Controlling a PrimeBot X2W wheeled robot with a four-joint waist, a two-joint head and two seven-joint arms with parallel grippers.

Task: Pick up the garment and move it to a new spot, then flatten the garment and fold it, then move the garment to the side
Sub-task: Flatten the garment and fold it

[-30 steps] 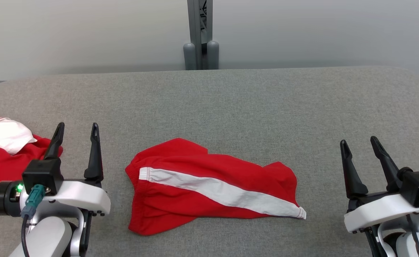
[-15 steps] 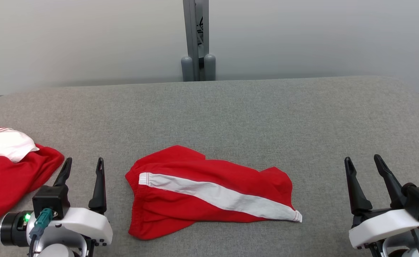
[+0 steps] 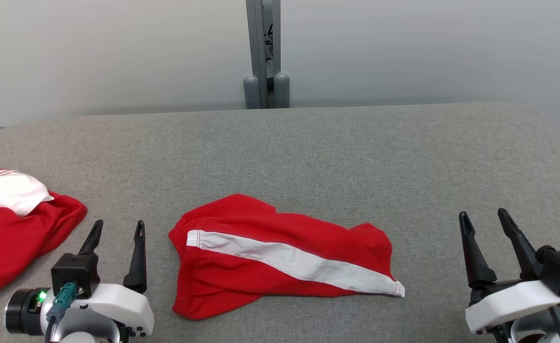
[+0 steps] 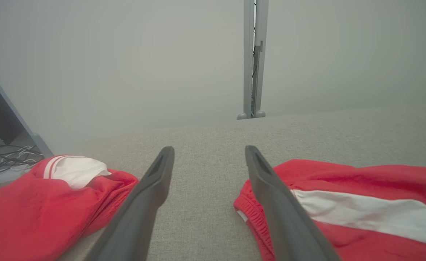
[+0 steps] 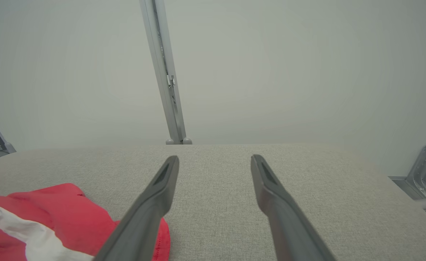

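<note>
Item: red fabric shorts with a white side stripe [image 3: 280,257], lying rumpled at the near middle of the grey cloth-covered table [image 3: 308,143], held by nothing.
Left gripper [image 3: 119,224]: fingers spread, empty, just beside the waistband end.
Right gripper [image 3: 482,213]: fingers spread, empty, well apart from the hem end.
Second red-and-white garment [image 3: 17,233]: heaped at far left.
Status, as judged: shorts neither flat nor folded. Flattening, folding and setting aside appear outstanding.

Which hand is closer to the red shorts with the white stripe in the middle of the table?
Left. The left hand sits just off the waistband end of the shorts; the right hand stands farther off, past the hem end.
</note>
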